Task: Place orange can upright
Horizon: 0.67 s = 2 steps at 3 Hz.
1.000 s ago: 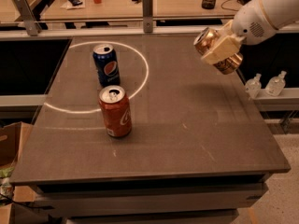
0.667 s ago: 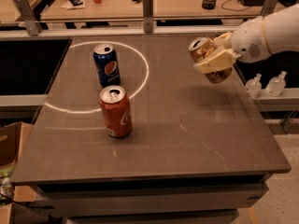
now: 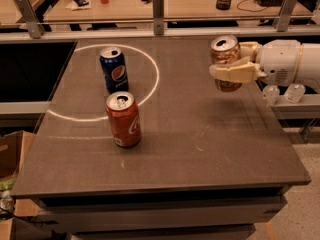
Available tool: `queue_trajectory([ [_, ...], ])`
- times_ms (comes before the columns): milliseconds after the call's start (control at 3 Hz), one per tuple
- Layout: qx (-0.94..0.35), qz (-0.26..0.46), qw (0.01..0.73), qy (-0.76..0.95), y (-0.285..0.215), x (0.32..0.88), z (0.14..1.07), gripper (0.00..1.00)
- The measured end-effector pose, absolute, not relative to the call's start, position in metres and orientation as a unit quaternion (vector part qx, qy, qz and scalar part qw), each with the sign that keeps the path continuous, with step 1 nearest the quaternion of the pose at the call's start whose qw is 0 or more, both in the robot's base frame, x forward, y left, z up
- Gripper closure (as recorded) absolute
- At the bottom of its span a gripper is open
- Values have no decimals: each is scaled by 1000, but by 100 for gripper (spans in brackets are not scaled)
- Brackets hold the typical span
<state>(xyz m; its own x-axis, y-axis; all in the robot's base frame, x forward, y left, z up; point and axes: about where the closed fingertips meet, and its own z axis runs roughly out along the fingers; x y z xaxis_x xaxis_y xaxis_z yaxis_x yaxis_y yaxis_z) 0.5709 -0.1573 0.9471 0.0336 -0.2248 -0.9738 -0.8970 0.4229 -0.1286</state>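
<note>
Over the right rear part of the counter [image 3: 200, 149], the end effector [image 3: 231, 66] is clenched on the orange can [image 3: 224, 51]. One pale finger lies across the front of the can. The white arm [image 3: 285, 61] reaches in from the right edge, almost level. The can is nearly upright with its silver top up; its bottom hangs above the counter. Compared with one second ago, the can was tilted and further right, and the arm came down from the upper corner. The blue can [image 3: 114, 69] and the red cola can [image 3: 123, 119] have not moved.
</note>
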Motion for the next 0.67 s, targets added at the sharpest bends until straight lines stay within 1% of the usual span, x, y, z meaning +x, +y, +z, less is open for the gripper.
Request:
queue_trajectory([
  [333,-420,315,584,620,-157,562,949,100],
  [667,-420,315,584,620,-157,562,949,100],
])
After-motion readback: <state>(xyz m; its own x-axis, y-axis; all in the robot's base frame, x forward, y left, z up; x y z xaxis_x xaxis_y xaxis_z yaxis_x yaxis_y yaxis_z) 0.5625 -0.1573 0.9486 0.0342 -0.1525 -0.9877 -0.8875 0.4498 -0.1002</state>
